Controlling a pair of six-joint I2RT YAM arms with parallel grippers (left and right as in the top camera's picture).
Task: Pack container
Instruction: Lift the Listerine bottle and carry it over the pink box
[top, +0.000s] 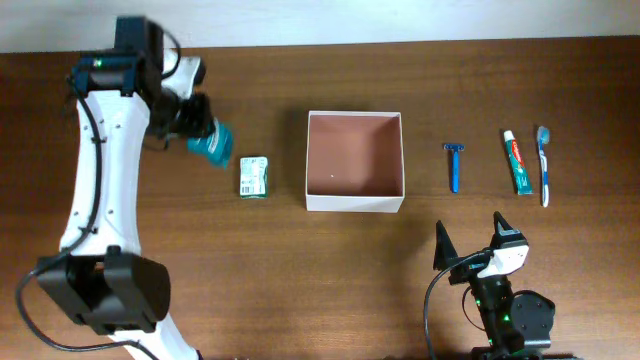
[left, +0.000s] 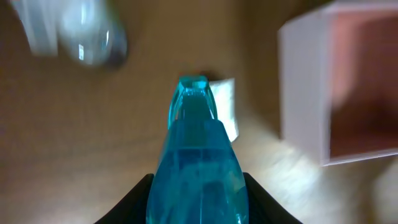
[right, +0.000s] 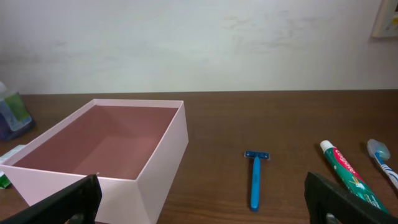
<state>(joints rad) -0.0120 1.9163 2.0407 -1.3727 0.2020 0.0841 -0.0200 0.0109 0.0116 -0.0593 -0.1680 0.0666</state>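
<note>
The container (top: 355, 150) sits at the centre of the table (top: 300, 270), open side up. Its reddish-brown floor is bare in the overhead and right wrist views, so nothing has been packed.

My left gripper (top: 197, 128) is pinching a teal bottle (top: 212, 146), with a finger pressed to either side of its body. The bottle is between 9 and 10 o'clock from the container and well apart from it. It appears to be clear of the table. The left wrist view is blurred, so I record that as likely, not certain.

My right gripper (top: 469, 238) has its fingers spread wide and holds nothing. It is at about 4 o'clock from the container.

Items outstanding:
- a small green-and-white packet (top: 254, 176), lying flat at 9 o'clock, near the container's left wall
- a blue razor (top: 454, 166) at 3 o'clock, near the container
- a toothpaste tube (top: 516, 162), further out at 3 o'clock
- a toothbrush (top: 544, 166), just beside the tube and outermost
- a clear bottle of blue liquid, partly hidden by my left arm in the overhead view

Assessment: the task is at its opening. One item is in hand but not delivered, and five lie on the table. The step in hand, as I judge it, is to carry the bottle toward 3 o'clock, over the packet and the near wall, and release it inside. The three right-side items would fall naturally to my right arm.
</note>
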